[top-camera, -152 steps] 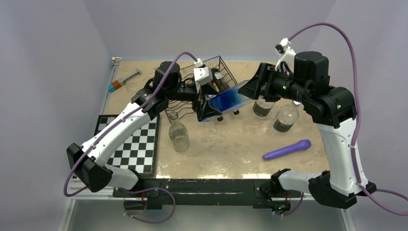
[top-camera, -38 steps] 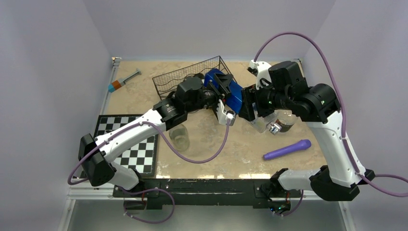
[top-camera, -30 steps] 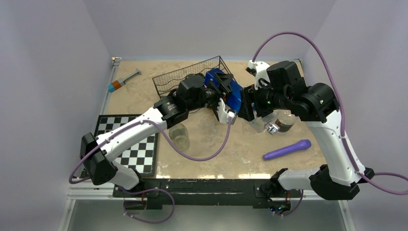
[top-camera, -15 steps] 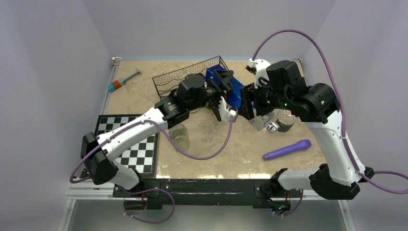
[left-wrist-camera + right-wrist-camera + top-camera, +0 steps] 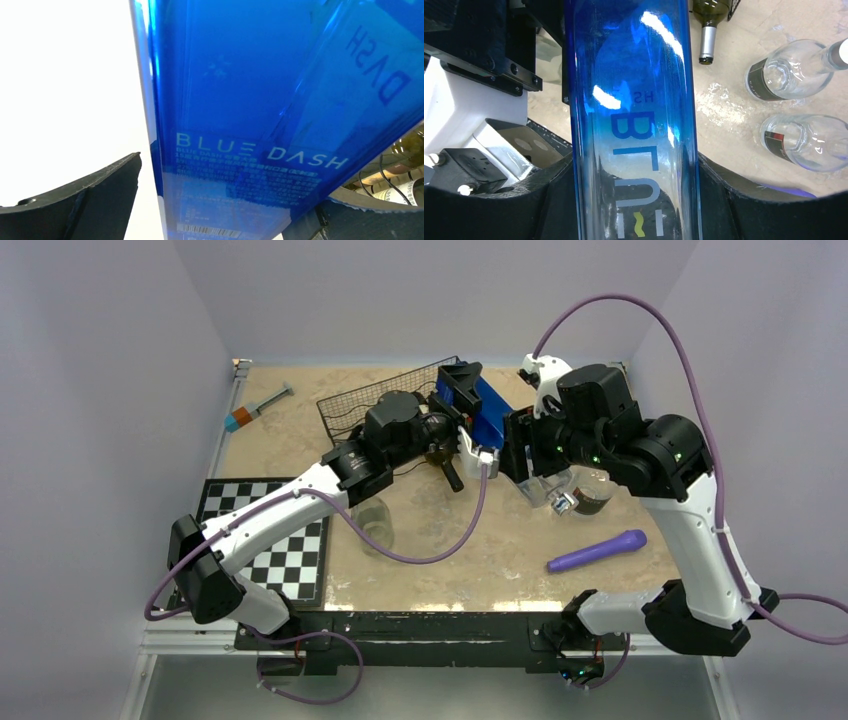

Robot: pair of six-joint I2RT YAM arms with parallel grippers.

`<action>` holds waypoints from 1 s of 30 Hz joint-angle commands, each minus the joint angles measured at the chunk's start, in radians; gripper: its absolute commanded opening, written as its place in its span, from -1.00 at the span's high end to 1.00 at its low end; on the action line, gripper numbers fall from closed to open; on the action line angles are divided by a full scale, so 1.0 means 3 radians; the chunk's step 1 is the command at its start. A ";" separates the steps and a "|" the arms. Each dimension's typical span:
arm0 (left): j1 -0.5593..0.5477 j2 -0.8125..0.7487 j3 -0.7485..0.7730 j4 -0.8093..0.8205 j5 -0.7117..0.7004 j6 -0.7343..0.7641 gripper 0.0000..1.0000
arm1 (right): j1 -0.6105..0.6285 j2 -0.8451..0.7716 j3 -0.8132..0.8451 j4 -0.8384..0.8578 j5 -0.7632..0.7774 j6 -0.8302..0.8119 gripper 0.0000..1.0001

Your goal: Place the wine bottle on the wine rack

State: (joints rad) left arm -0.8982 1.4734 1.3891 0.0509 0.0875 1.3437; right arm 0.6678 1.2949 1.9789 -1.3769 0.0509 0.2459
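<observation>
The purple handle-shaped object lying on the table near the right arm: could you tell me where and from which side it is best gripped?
Grip the purple object around the middle of its long shaft, coming straight down from above. It lies flat on the table, slim and roughly cylindrical, with open space on both long sides, so the tool fingers should probably close across its width, at right angles to its length.

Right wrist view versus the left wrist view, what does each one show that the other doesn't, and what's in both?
Only the right wrist view shows the sandy table, two clear bottles standing on it, and a dark bottle's neck. Only the left wrist view shows the BLUE DASH lettering the right way round, a barcode, and a bit of the wine rack wire at lower right. Both show the blue bottle filling the frame between dark gripper fingers.
</observation>
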 commanded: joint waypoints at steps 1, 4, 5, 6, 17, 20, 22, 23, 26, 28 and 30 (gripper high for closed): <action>-0.0013 -0.0129 0.0069 0.0452 -0.0041 -0.0118 -0.99 | -0.0025 -0.0046 0.0194 0.0218 0.0497 0.0132 1.00; -0.0014 -0.0157 0.0057 0.0365 0.0001 -0.0172 -0.98 | -0.0024 -0.0045 0.0192 0.0226 0.0690 0.0154 1.00; -0.0013 -0.0180 0.0045 0.0350 0.0026 -0.0206 -0.98 | -0.0022 -0.0047 0.0201 0.0235 0.0748 0.0157 1.00; -0.0013 -0.0206 0.0032 0.0332 0.0064 -0.0229 -0.98 | -0.0026 -0.0043 0.0206 0.0238 0.0804 0.0166 1.00; -0.0016 -0.0424 -0.0085 0.0348 0.0088 -0.0559 -0.98 | -0.0109 -0.0033 0.0136 0.0324 0.0996 0.0228 1.00; -0.0014 -0.0461 0.0335 -0.0042 -0.0084 -0.1123 -0.98 | -0.0103 -0.0184 -0.0302 0.0662 0.0755 0.0192 1.00; -0.0013 -0.0420 0.0691 -0.0494 -0.0263 -0.1496 -0.98 | -0.0083 -0.0355 -0.0697 0.1027 0.0457 0.0195 1.00; -0.0013 -0.0423 0.0783 -0.0555 -0.0378 -0.1651 -0.98 | -0.0063 -0.0401 -0.0859 0.1181 0.0323 0.0196 1.00; -0.0009 -0.0497 0.0815 -0.0450 -0.0631 -0.1886 -0.98 | 0.0084 -0.0494 -0.1217 0.1550 0.0189 0.0103 1.00; -0.0010 -0.0552 0.0811 -0.0408 -0.0789 -0.2024 -0.96 | 0.0172 -0.0546 -0.1450 0.1752 0.0070 0.0032 1.00; -0.0008 -0.0614 0.0810 -0.0392 -0.0955 -0.2178 -0.95 | 0.0247 -0.0627 -0.1717 0.2008 -0.0079 -0.0038 1.00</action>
State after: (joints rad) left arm -0.8982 1.3258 1.6043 -0.0624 -0.0654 0.8536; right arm 0.7006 1.1889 1.5288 -1.1599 0.1261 0.2821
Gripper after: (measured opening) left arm 0.981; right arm 0.646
